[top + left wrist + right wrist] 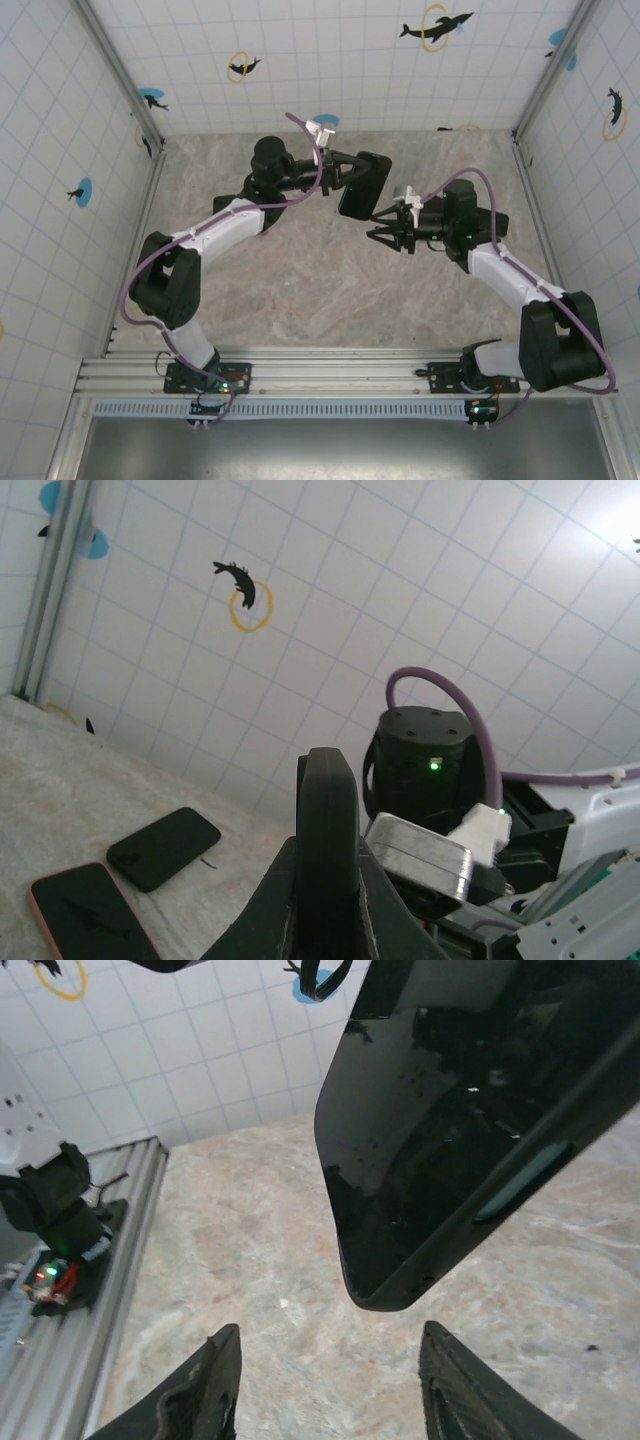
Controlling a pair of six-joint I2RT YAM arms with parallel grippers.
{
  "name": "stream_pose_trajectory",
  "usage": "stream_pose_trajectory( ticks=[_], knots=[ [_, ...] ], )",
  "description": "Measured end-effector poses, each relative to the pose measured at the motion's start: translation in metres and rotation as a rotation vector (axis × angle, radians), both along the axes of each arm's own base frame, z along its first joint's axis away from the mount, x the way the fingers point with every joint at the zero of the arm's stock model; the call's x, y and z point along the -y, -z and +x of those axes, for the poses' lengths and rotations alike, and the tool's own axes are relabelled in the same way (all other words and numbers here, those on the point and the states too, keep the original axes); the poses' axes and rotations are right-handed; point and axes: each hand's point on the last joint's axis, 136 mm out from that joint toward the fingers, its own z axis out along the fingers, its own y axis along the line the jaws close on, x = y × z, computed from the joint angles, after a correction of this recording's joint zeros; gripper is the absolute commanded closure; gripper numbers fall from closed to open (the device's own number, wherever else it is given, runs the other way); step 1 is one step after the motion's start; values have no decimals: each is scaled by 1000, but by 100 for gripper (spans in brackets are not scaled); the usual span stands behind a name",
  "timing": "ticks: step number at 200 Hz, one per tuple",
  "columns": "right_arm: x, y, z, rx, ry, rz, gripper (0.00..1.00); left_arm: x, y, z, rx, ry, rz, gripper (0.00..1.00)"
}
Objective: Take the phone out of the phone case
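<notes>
The phone (pixel 362 187) sits in a black phone case and is held up above the table. My left gripper (pixel 343 172) is shut on it. From the left wrist it appears edge-on, as a dark slab (pixel 328 820) clamped between the two fingers. In the right wrist view its glossy black screen (pixel 450 1110) fills the upper right, with the case's side band (pixel 540 1175) along the lower edge. My right gripper (pixel 385 228) stands open just off the phone's lower corner. That corner hangs above the gap of the right gripper (pixel 335 1380), touching neither finger.
Two other phones lie flat on the table in the left wrist view: a black one (pixel 163 847) and one with a pink rim (pixel 88 912). Tiled walls close in the marbled table (pixel 320 290). An aluminium rail (pixel 90 1300) runs along the near edge.
</notes>
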Motion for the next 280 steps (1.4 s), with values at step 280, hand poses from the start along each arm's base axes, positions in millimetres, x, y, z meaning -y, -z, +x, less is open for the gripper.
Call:
stream_pose_trajectory(
  ticks=[280],
  knots=[
    [-18, -4, 5, 4, -94, 46, 83, -1, -2, -8, -4, 47, 0, 100]
  ],
)
